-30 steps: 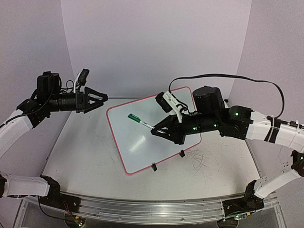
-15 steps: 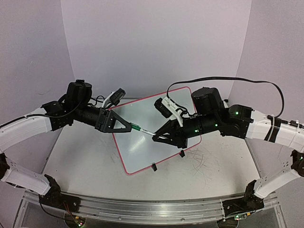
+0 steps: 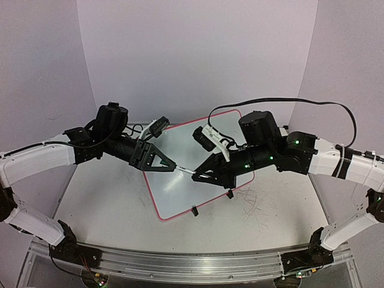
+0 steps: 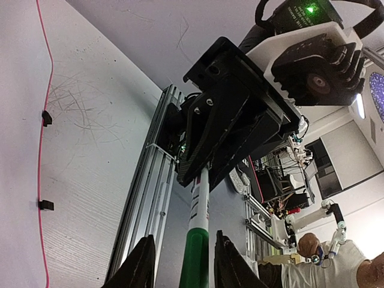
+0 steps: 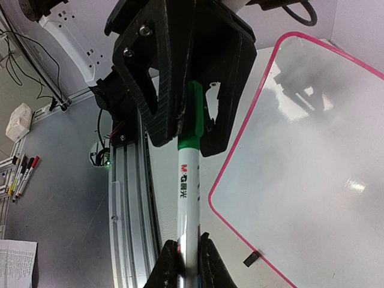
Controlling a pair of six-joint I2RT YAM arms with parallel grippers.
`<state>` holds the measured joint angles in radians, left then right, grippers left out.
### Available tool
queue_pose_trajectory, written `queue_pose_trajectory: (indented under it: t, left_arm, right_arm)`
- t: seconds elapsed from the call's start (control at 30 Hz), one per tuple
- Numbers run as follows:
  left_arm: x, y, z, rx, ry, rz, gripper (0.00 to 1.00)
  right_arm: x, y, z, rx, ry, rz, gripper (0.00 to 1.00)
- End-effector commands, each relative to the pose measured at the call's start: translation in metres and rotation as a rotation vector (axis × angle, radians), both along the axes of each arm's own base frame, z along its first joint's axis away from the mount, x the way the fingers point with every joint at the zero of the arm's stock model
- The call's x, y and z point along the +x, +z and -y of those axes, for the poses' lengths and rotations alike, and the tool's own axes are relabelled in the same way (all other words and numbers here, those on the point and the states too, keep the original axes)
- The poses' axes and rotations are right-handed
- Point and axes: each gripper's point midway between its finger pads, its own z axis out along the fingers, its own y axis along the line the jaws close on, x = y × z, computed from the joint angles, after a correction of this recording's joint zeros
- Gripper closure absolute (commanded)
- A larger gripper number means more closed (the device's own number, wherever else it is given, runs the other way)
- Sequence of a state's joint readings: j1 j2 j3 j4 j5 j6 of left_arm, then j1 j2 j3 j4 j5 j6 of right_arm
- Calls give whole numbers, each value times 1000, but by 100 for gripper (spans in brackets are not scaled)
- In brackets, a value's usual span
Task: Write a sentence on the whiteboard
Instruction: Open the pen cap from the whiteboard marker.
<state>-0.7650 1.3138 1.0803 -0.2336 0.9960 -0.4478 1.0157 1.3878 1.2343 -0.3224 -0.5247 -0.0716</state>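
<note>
The whiteboard lies flat on the table, glossy white with a pink-red rim. No sentence shows on it in any view. My right gripper is shut on the white barrel of a marker and holds it above the board's left part, pointing left. The marker's green cap sits between the fingers of my left gripper. In the left wrist view those fingers flank the cap, with a visible gap on one side. My right gripper pinches the barrel near its tail.
Two black clip feet stick out of the board's near edge. The table to the right is scuffed with old pen marks. An aluminium rail runs along the near edge. A black cable arcs over the right arm.
My left arm has swung right from the back left to the marker, and its jaws have narrowed around the green cap. My right gripper kept hold of the marker, shifting only a little.
</note>
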Motion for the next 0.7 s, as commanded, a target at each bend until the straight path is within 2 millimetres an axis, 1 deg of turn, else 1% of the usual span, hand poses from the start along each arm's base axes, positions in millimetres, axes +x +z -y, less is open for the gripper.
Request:
queue_pose_trajectory:
  t: [0.0, 0.1, 0.2, 0.33, 0.43, 0.53, 0.63, 0.67]
  left_arm:
    - [-3, 32, 2, -81, -28, 75, 69]
    - [-3, 33, 1, -83, -28, 78, 79]
    - [-3, 36, 1, -89, -32, 84, 86]
    - [-2, 40, -1, -96, -11, 111, 98]
    - [1, 43, -5, -87, 29, 150, 100]
    - [10, 46, -20, -56, 104, 211, 100]
    - [26, 53, -49, -30, 194, 236, 100]
    - [33, 57, -62, -24, 237, 246, 100]
  right_arm:
    - [2, 14, -4, 22, 16, 35, 100]
    - [1, 13, -3, 17, 18, 37, 100]
    - [0, 13, -3, 15, 20, 37, 100]
    - [2, 9, 2, -1, 4, 50, 100]
    - [2, 5, 10, -11, -14, 66, 100]
    - [0, 0, 22, -22, -32, 93, 100]
    - [-2, -3, 36, -26, -56, 121, 100]
    - [-2, -3, 39, -26, -65, 123, 100]
